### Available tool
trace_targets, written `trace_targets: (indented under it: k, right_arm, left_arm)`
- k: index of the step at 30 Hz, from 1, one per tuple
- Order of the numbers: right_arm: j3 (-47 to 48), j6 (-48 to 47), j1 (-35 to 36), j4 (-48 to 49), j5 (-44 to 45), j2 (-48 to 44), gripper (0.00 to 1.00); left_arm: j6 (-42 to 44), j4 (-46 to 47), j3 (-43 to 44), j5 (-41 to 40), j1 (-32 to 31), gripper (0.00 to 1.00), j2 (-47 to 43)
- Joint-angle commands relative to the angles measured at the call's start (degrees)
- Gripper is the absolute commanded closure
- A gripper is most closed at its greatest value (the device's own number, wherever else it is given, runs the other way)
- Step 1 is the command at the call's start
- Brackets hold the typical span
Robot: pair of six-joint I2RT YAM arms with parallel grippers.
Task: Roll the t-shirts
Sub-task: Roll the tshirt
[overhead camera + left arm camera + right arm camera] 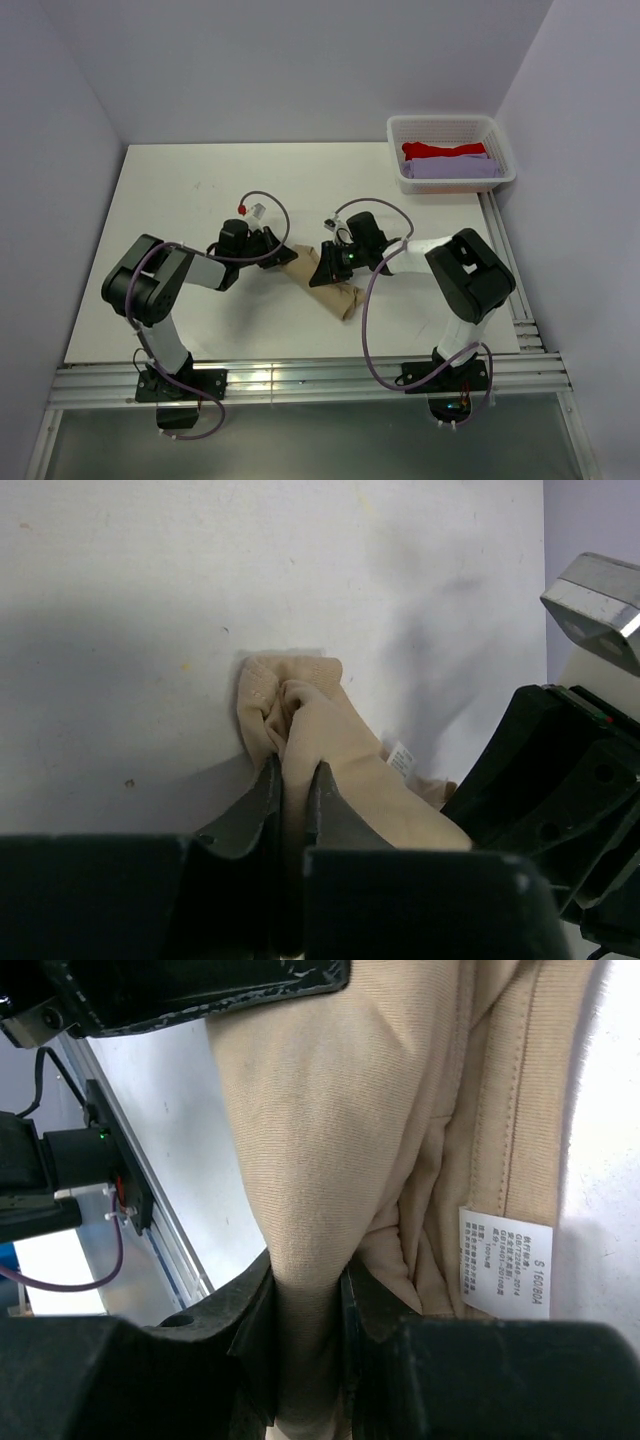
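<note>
Caught mid-roll at frame centre: held a bunched tan tee [340,298] on the white bench [200,200], gripped from both sides. Clamped tight on the cloth's crumpled upper-left end with the left end effector [293,772]. Pinched a fold beside the white label [505,1260] with the right end effector [308,1282]. Found a red tee [440,150] and a lavender tee [452,168] lying in the basket [450,124], upper right.

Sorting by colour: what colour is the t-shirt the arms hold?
A tan-beige soft cotton t-shirt, clearest in the right wrist view.
</note>
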Motion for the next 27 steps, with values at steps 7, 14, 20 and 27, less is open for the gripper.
trace_targets:
  k: [7, 14, 20, 27]
  right_arm:
    - [2.50, -5.45, 0.05, -14.10, 12.26, -1.28, 0.48]
    - [1.55, -4.57, -0.04, -17.88, 18.15, -11.80, 0.23]
    - [-2.93, -2.73, -0.04, -19.99, 25.00, -22.01, 0.20]
    - [-10.92, 5.43, -0.57, -22.10, 32.83, -36.16, 0.10]
  left_arm:
    - [2.38, -4.06, -7.55, -7.12, -0.03, 1.00, -10.05]
    - [4.66, -7.67, -12.39, -19.42, -5.29, 1.00, -19.89]
    - [4.40, -4.60, -15.99, -25.23, -10.57, 1.00, -21.49]
    - [4.93, -5.55, -16.97, -30.41, -14.27, 1.00, -23.42]
